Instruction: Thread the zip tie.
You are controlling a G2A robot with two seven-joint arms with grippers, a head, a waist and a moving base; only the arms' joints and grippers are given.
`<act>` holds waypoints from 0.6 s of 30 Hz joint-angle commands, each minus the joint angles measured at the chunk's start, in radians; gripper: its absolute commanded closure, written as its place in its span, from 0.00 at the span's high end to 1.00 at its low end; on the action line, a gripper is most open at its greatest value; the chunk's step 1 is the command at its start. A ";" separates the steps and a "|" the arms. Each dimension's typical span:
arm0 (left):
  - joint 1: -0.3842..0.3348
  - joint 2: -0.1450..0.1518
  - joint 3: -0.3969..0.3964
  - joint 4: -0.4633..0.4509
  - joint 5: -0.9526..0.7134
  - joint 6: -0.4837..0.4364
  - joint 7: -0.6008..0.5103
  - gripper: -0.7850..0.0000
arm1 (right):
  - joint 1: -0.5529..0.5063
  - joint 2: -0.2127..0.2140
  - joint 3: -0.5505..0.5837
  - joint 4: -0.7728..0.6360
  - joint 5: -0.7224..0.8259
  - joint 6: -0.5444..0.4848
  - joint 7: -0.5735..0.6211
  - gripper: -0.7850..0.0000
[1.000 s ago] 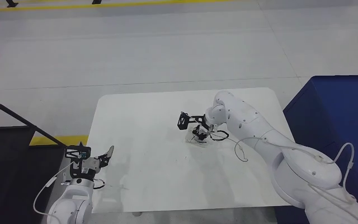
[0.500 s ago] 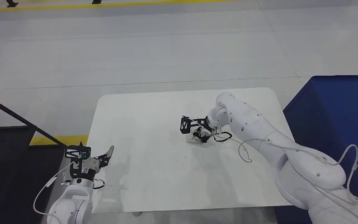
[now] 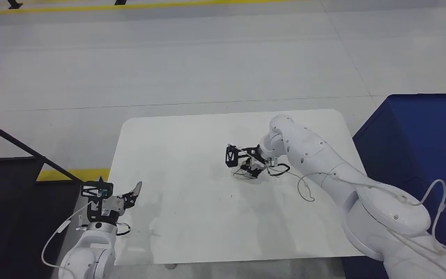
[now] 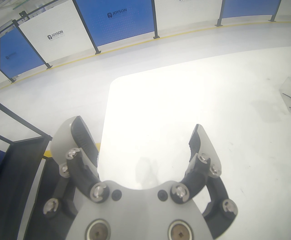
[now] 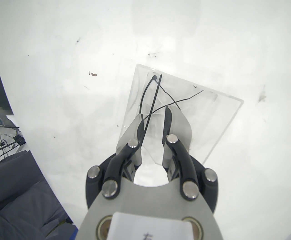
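**Right arm.** Right gripper [image 5: 154,112] lowered over a clear plastic tray [image 5: 216,118] near the middle of the white table [image 3: 181,153], toward the side of the blue cabinet [image 3: 411,139]. Fingers set partly apart, with a plain gap between the ribbed pads [image 5: 166,122] and nothing pinched.

**Zip tie.** Black zip tie [image 5: 155,95] lying in the tray, bent into a narrow loop. Square head [image 5: 154,78] close to one corner of the tray, beyond the fingertips. One run of the strap resting along the inner pad of one finger, touching it but not clamped. Thinner black strands crossing one another between the fingertips and the tray's far wall, one end reaching toward the tray's middle. Passage of the tail through the head not discernible.

**Left arm.** Left gripper [image 4: 137,122] well apart from the tray, held at the table's near corner on the robot's left, above the edge. Fingers spread wide, with bare tabletop between them and nothing held. One edge of the same tray at the margin of the left wrist view, far across the table.

**Surroundings.** Blue and white barrier panels [image 4: 113,20] on black posts beyond the table, on a pale floor.
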 commanded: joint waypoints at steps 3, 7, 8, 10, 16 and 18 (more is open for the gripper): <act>0.000 0.000 0.000 0.000 0.000 0.000 0.000 1.00 | -0.004 -0.007 0.000 0.014 0.005 0.000 0.000 0.19; 0.000 0.000 0.000 0.000 0.000 0.000 0.000 1.00 | -0.005 -0.016 0.000 0.031 0.009 0.000 0.000 0.11; 0.000 0.000 0.000 0.000 0.000 0.000 0.000 1.00 | -0.007 -0.018 0.000 0.035 0.008 0.000 0.000 0.10; 0.000 0.000 0.000 0.000 0.000 0.000 0.000 1.00 | -0.009 -0.024 0.000 0.047 0.013 0.000 0.000 0.00; 0.000 0.000 0.000 0.000 0.000 0.000 0.000 1.00 | -0.003 -0.037 0.000 0.072 0.023 0.000 0.000 0.00; 0.000 0.000 0.000 0.000 0.000 0.000 0.000 1.00 | 0.002 -0.035 0.000 0.072 0.031 0.000 0.000 0.00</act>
